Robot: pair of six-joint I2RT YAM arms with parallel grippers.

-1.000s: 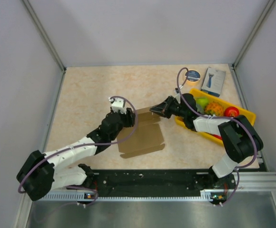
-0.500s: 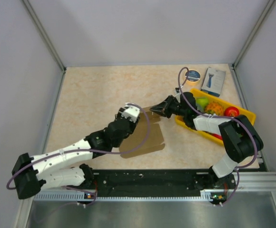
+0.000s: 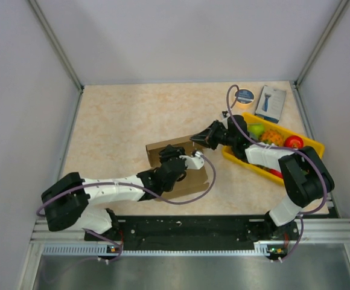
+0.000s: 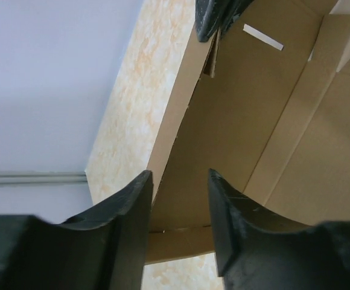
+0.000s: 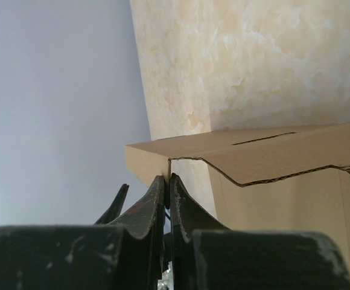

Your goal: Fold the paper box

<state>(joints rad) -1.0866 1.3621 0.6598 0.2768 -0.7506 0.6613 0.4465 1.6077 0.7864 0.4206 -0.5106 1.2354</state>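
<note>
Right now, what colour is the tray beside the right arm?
The tray is yellow; top external view shows it best.

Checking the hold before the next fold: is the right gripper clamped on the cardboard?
Yes, in the right wrist view the right gripper has its jaws shut on a corner of the cardboard.

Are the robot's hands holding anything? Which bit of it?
The right hand pinches the paper box by the corner of one raised flap. The left hand is open, holding nothing.
</note>
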